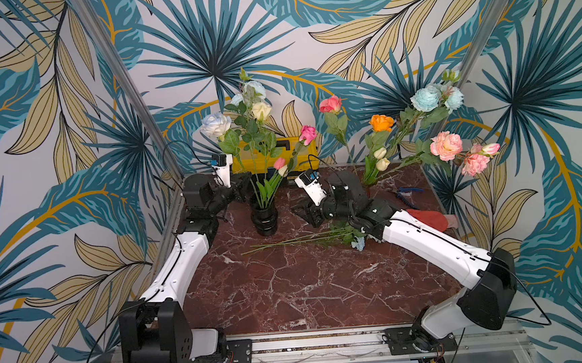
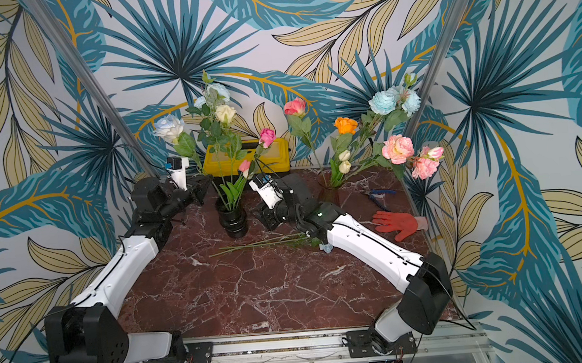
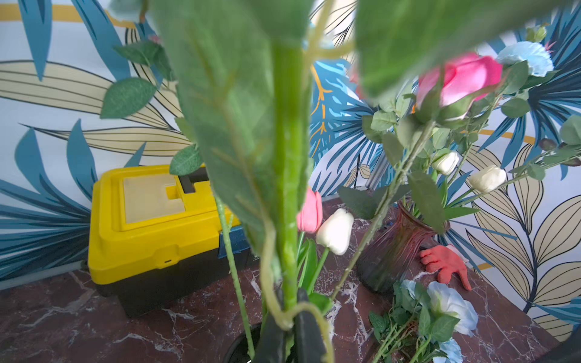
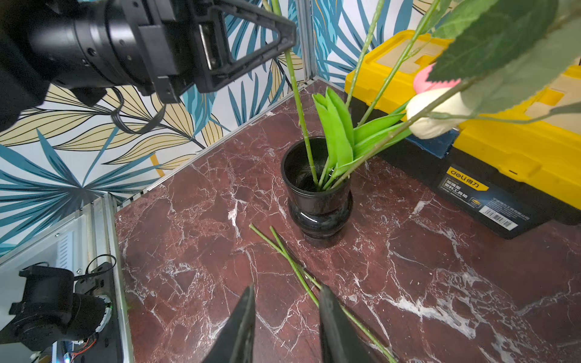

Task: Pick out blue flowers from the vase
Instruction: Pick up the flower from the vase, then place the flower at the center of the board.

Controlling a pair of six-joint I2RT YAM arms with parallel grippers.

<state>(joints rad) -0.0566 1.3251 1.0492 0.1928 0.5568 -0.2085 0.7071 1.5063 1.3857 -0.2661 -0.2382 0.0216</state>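
A black vase (image 1: 264,216) (image 4: 317,201) stands at the back left of the marble table. It holds a bluish-white blue flower (image 1: 215,124), a smaller pale blue one (image 1: 254,88), a cream rose and pink blooms. My left gripper (image 3: 290,309) (image 1: 245,185) is shut on a thick green stem just above the vase mouth; that stem appears to lead up to the bluish-white bloom. More blue flowers (image 1: 358,244) (image 3: 449,306) lie on the table under my right arm. My right gripper (image 4: 284,290) (image 1: 302,213) hovers open and empty right of the vase, over their stems (image 4: 295,267).
A reddish glass vase (image 2: 329,191) (image 3: 393,251) at the back right holds aqua-blue blooms (image 1: 425,97), orange, pink and peach flowers. A yellow toolbox (image 1: 303,150) sits behind the black vase. A red glove (image 2: 399,224) and pliers (image 2: 380,193) lie at the right edge.
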